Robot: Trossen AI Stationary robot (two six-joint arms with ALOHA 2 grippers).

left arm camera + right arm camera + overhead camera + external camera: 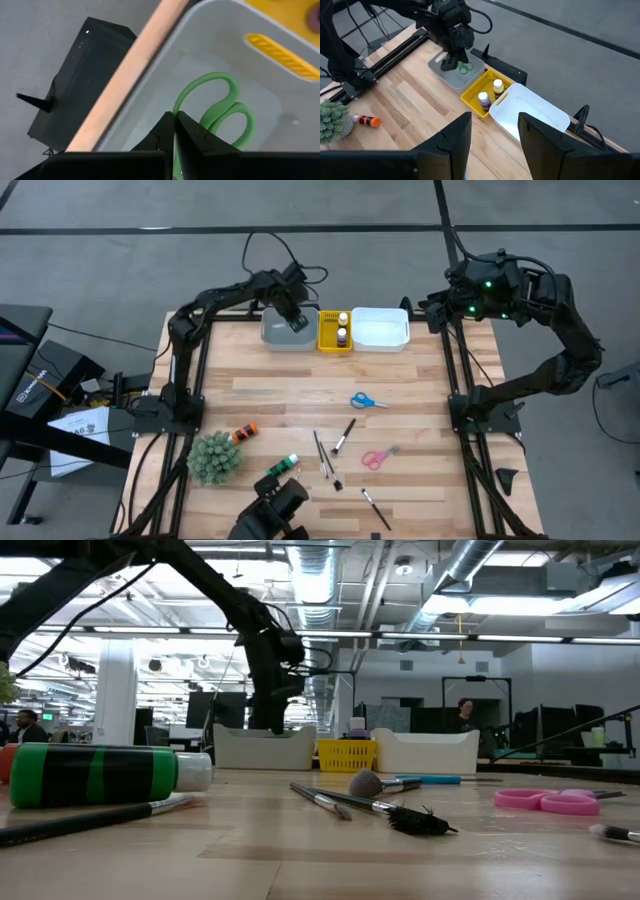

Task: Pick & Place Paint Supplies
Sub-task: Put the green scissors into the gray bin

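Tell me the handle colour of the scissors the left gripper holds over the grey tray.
Green scissors, clearest in the left wrist view.

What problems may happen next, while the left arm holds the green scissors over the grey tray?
1. The left gripper pinches the green scissors only by the handle, so they may swing or slip before a controlled release.
2. The gripper is close to the wall of the grey tray; withdrawing carelessly might nudge it against the yellow tray.
3. Brushes lie crowded near the pink scissors, so later grasps may disturb neighbours.
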